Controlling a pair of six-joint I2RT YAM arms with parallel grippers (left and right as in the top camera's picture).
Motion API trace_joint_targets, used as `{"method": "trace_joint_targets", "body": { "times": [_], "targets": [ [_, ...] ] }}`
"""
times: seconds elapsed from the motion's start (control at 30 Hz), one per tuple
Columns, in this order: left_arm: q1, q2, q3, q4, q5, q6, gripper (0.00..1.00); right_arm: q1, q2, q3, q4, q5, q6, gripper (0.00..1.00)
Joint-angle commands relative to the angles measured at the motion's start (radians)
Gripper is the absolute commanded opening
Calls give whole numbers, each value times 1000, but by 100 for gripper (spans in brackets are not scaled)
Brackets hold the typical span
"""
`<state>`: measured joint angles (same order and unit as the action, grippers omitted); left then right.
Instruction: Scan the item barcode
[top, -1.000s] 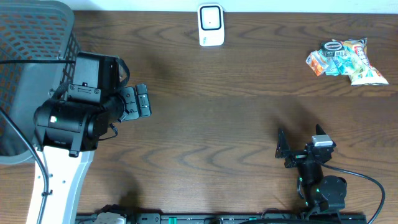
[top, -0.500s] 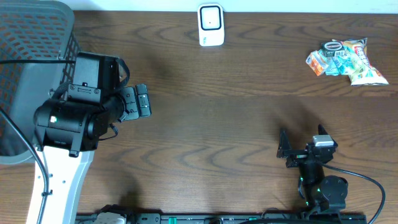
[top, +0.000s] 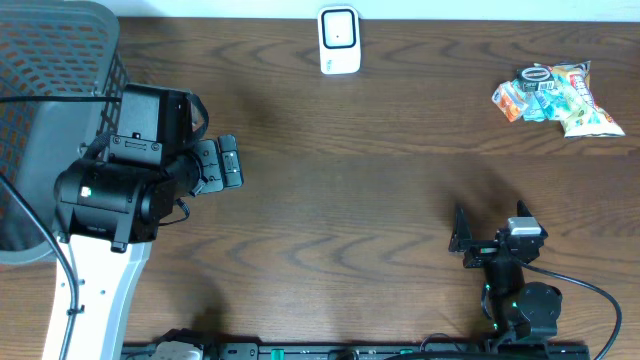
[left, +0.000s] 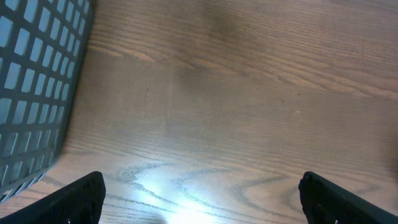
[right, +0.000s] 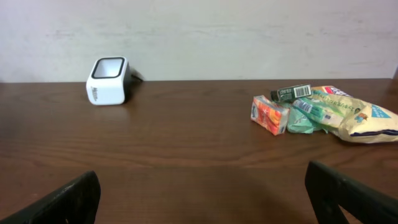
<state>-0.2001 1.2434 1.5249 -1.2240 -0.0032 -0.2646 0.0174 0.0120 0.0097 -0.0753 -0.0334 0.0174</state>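
Observation:
A pile of snack items (top: 555, 95) lies at the table's back right: an orange carton (right: 270, 116), a green packet (right: 311, 115), a small dark box with a barcode label (right: 291, 93) and a yellow bag (right: 367, 121). The white barcode scanner (top: 339, 40) stands at the back centre, and it also shows at the left of the right wrist view (right: 109, 80). My left gripper (top: 225, 163) hovers open over bare wood (left: 202, 196) beside the basket. Near the front edge my right gripper (top: 488, 228) is open, empty (right: 202, 193), and faces the scanner and the pile from a distance.
A grey mesh basket (top: 50, 100) fills the back left corner, its wall close to the left gripper (left: 31, 93). A black cable (top: 585, 290) loops from the right arm's base. A pale wall bounds the table's far edge.
The right gripper has shifted slightly to the right. The left arm and the items have not moved.

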Motion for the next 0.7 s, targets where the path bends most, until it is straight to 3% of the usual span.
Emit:
{"method": "trace_joint_targets", "body": {
  "times": [0.0, 0.67],
  "targets": [
    [-2, -2, 11, -2, -9, 2, 98, 10, -6, -3, -5, 13, -11, 99],
    [-2, -2, 11, -2, -9, 2, 98, 37, -6, -3, -6, 17, -9, 99]
  ]
}}
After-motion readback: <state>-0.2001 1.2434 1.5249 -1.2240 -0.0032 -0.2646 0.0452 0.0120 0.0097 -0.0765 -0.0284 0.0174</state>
